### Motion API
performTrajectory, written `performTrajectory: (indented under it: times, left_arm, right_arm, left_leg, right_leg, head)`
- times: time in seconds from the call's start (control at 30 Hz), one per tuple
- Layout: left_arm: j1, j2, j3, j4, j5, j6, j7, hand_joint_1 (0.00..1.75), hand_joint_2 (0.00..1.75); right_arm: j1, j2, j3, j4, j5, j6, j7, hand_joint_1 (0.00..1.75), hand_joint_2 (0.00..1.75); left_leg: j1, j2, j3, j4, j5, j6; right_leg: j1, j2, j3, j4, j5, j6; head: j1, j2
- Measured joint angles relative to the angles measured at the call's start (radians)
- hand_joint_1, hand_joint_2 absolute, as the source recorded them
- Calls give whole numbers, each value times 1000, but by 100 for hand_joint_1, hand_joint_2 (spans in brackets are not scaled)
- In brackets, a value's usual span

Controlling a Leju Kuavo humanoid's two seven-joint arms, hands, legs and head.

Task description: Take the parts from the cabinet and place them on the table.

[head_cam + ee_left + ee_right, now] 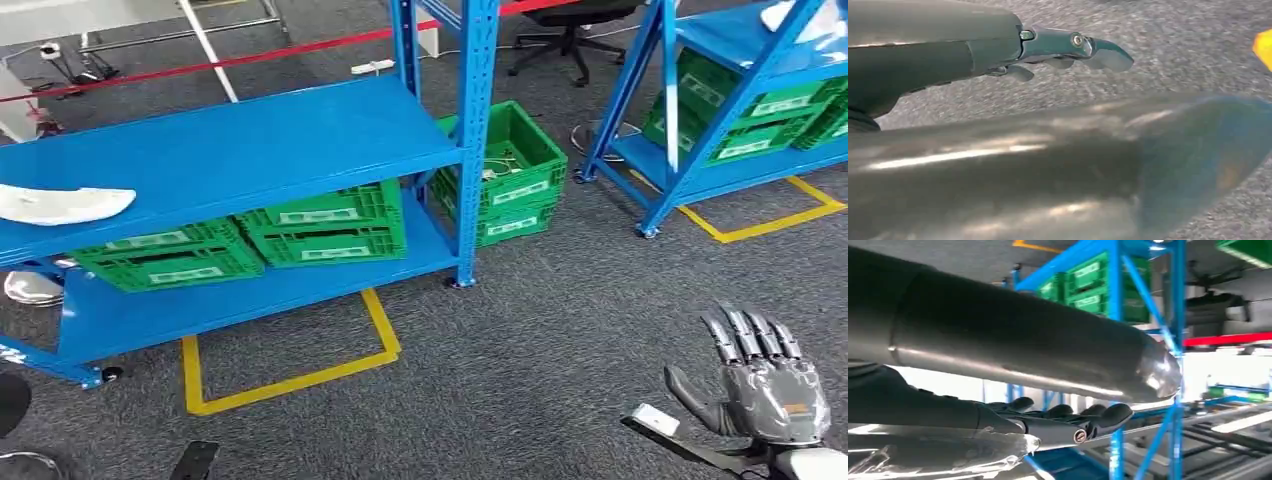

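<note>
A white curved part [60, 204] lies on the top shelf of the blue cabinet rack [260, 150], at its left end. Another white part [800, 15] shows on the second blue rack [700, 110] at the far right. My right hand [765, 385] is raised at the lower right over the carpet, far from both racks, with its fingers straight, apart and holding nothing. In the right wrist view the fingers [1068, 415] stretch out toward a blue rack. My left hand [1068, 47] hangs over the grey carpet with its fingers extended and nothing in them.
Green crates [325, 225] sit on the near rack's lower shelf, and another green crate [510, 170] stands on the floor beside its post. Yellow tape [290, 380] marks the carpet in front of the rack. A red barrier tape and an office chair [570, 30] are behind.
</note>
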Motion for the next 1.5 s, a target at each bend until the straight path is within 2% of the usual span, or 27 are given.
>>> performTrajectory:
  times: [0.03,0.07,0.1,0.13,0.17,0.2,0.33,0.37,0.4,0.43,0.47,0.5,0.53,0.57,0.6,0.67,0.7,0.73,0.77,0.8,0.83,0.87,0.97,1.03,1.1,1.13,1.5]
  left_arm:
    - [2,0,0,0,0,0,0,0,0]
    - [3,-1,0,0,0,0,0,0,0]
    - [4,-1,0,0,0,0,0,0,0]
    - [4,0,0,0,0,0,0,0,0]
    - [3,0,0,0,0,0,0,0,0]
    - [0,0,0,0,0,0,0,0,0]
    - [1,0,0,0,0,0,0,0,0]
    - [2,-2,0,0,0,0,0,0,0]
    - [2,-3,1,0,-1,0,0,0,0]
    - [-1,-1,1,0,-1,0,0,0,0]
    - [-3,-1,1,0,-1,0,0,0,0]
    - [-3,-2,1,0,-3,-1,0,0,0]
    - [-1,-2,1,0,-3,-2,0,0,0]
    - [0,-3,1,0,-4,-2,0,0,0]
    - [1,-3,2,0,-6,-2,0,0,0]
    - [0,-4,2,0,-8,-2,0,0,0]
    - [0,-2,2,0,-8,-2,0,0,0]
    - [-1,-1,2,0,-8,-2,0,0,0]
    - [-1,-1,2,0,-8,-2,0,0,0]
    - [0,3,3,0,-8,-2,0,0,0]
    - [1,3,3,0,-7,-2,0,0,0]
    - [1,2,5,0,-6,-2,0,0,0]
    - [-1,3,7,0,-6,-2,0,0,0]
    - [0,3,8,0,-6,-2,0,0,0]
    - [0,2,8,0,-6,-3,0,0,0]
    - [0,2,8,0,-6,-2,0,0,0]
    - [0,2,18,0,-6,-3,0,0,0]
  right_arm:
    - [0,0,0,0,0,0,0,0,0]
    - [-1,0,0,0,0,0,0,0,0]
    - [-2,0,0,0,0,1,0,0,0]
    - [-3,0,0,0,0,0,0,0,0]
    - [-5,0,0,0,0,1,0,0,0]
    - [-4,0,0,0,0,1,0,0,0]
    - [-8,0,0,0,0,1,0,0,0]
    - [-10,0,-1,0,0,1,0,0,0]
    - [-10,0,-1,0,1,0,-1,0,0]
    - [-9,0,-2,0,0,0,-1,0,0]
    - [-7,0,-2,1,-5,0,-1,0,0]
    - [-5,0,-1,1,-11,0,-5,0,0]
    - [-4,0,-1,2,-17,0,-7,0,0]
    - [-4,0,-1,2,-22,0,-7,0,0]
    - [-5,0,-1,2,-23,0,-7,0,0]
    - [-8,0,-1,2,-23,0,-8,0,0]
    - [-10,1,-1,2,-23,0,-10,0,0]
    - [-12,1,-1,2,-23,-1,-12,0,0]
    - [-12,1,-1,2,-21,-2,-13,0,0]
    - [-12,2,-1,3,-21,-2,-14,0,0]
    - [-12,2,-1,3,-20,-2,-15,0,0]
    - [-12,2,-1,3,-20,-2,-16,0,0]
    - [-12,2,-1,3,-20,-2,-20,0,0]
    - [-13,2,-1,3,-20,-2,-21,0,0]
    - [-13,2,-1,3,-21,-2,-21,0,0]
    - [-14,2,-1,3,-21,-2,-22,0,0]
    - [-14,2,-1,3,-22,0,-23,0,0]
  left_leg:
    - [0,0,-16,34,-3,0]
    - [0,0,-6,19,17,2]
    - [-1,2,22,-34,53,5]
    - [-2,12,73,-130,99,11]
    - [-7,46,125,-222,134,19]
    - [-17,110,153,-276,130,24]
    - [-19,62,146,-290,133,39]
    - [-8,50,152,-296,138,47]
    - [-6,40,152,-296,138,51]
    - [-5,36,151,-296,139,56]
    - [-5,24,150,-296,139,59]
    - [-5,14,150,-295,139,59]
    - [-5,6,150,-295,139,59]
    - [-5,-1,151,-295,139,59]
    - [-4,-6,153,-294,139,59]
    - [1,-15,159,-292,135,51]
    - [-3,-18,159,-290,133,42]
    - [-7,-20,154,-283,131,37]
    - [-8,-20,149,-283,134,35]
    - [-9,-20,148,-284,139,52]
    - [-10,-20,148,-286,141,66]
    - [-10,-20,149,-288,143,69]
    - [-8,-20,151,-295,145,68]
    - [-6,-20,152,-299,149,58]
    - [-1,-20,152,-304,150,28]
    - [0,-20,151,-304,150,18]
    - [-5,-20,150,-304,150,18]
  right_leg:
    - [1,-14,0,0,-1,-1]
    - [2,-25,2,0,-1,-1]
    - [4,-37,4,0,-2,-2]
    - [5,-50,7,0,-4,-1]
    - [6,-60,12,0,-7,3]
    - [14,-69,13,2,-12,8]
    - [19,-114,23,-5,-17,22]
    - [15,-95,17,1,-26,32]
    - [15,-33,7,36,-51,37]
    - [12,-4,-22,99,-86,39]
    - [12,12,-69,195,-129,41]
    - [11,15,-110,272,-156,42]
    - [11,15,-138,319,-163,43]
    - [11,15,-142,312,-142,44]
    - [9,15,-126,262,-102,44]
    - [2,16,-41,76,-1,47]
    - [-1,25,-16,19,1,52]
    - [1,33,-8,7,0,39]
    - [-3,31,-10,5,6,33]
    - [-1,31,-12,6,8,36]
    - [-1,32,-13,6,9,34]
    - [1,32,-14,6,10,33]
    - [6,32,-14,6,9,26]
    - [9,32,-15,6,8,17]
    - [11,31,-18,7,9,15]
    - [12,31,-19,7,9,14]
    - [6,31,-18,6,11,15]
  head:
    - [0,0]
    - [0,0]
    - [0,0]
    - [0,0]
    - [0,0]
    - [0,0]
    - [1,0]
    - [1,0]
    - [8,0]
    - [10,0]
    - [15,0]
    - [16,0]
    - [14,0]
    - [16,0]
    - [15,0]
    - [16,0]
    - [18,0]
    - [19,0]
    - [15,0]
    - [17,0]
    - [16,0]
    - [16,0]
    - [16,0]
    - [16,0]
    - [17,0]
    - [17,0]
    - [17,0]
